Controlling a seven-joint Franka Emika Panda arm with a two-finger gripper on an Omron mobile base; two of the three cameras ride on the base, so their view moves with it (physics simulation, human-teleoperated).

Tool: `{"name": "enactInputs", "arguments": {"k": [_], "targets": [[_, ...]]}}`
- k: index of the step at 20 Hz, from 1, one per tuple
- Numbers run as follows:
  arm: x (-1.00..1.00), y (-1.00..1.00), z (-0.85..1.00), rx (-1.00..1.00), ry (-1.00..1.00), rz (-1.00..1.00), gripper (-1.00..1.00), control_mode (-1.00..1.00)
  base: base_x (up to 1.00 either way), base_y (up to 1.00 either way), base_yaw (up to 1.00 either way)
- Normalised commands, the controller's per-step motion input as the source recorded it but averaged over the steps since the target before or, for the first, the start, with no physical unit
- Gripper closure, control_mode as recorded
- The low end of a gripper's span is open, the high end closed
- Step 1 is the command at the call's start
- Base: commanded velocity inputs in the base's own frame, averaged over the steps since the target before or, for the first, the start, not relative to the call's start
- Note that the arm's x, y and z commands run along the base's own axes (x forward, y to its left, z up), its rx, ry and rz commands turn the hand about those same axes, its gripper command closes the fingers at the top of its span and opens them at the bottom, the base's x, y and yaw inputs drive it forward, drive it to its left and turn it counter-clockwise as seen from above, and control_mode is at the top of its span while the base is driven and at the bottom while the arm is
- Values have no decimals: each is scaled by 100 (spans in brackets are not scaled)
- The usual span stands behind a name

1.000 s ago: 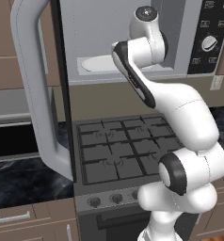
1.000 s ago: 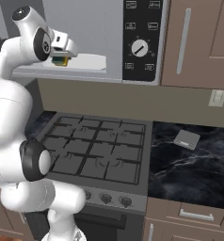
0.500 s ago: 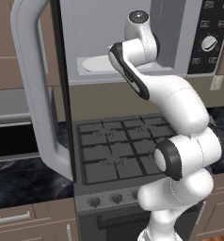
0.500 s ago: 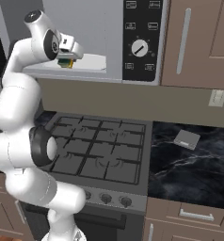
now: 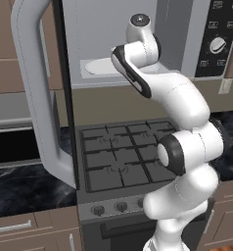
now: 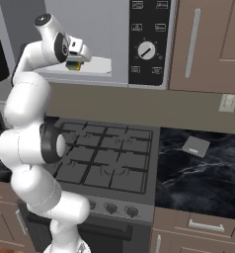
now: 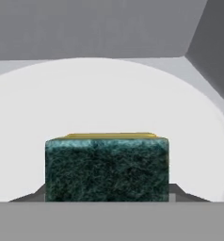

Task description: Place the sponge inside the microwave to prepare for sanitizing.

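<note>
one raised arm reaches level into the open microwave (image 6: 149, 44), gripper (image 6: 75, 63) clamped on the sponge (image 7: 107, 167) above the turntable (image 7: 109, 103), fingertips hidden behind it.

Nothing here is actually readable, no brand names or numbers anywhere. The microwave (image 6: 114, 44) has a black control panel (image 6: 148, 42) in the upper middle of the right base view with small white button outlines around a white dial (image 6: 146, 50), but whatever's printed in them is too tiny and blurry to make out. Same panel in the upper right of the left base view, same problem.
</note>
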Motion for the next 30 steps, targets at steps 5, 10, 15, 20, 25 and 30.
{"name": "enactInputs", "arguments": {"k": [5,10,15,20,25,30], "targets": [[34,0,0,0,0,0,100,-100,0,0,0],[35,0,-1,0,0,0,100,-100,0,0,0],[28,0,-12,0,0,0,100,-100,0,0,0],[15,0,-15,0,1,0,100,-100,0,0,0],[3,0,-11,0,0,0,100,-100,0,0,0],[12,0,-8,0,0,0,100,-100,0,0,0]]}}
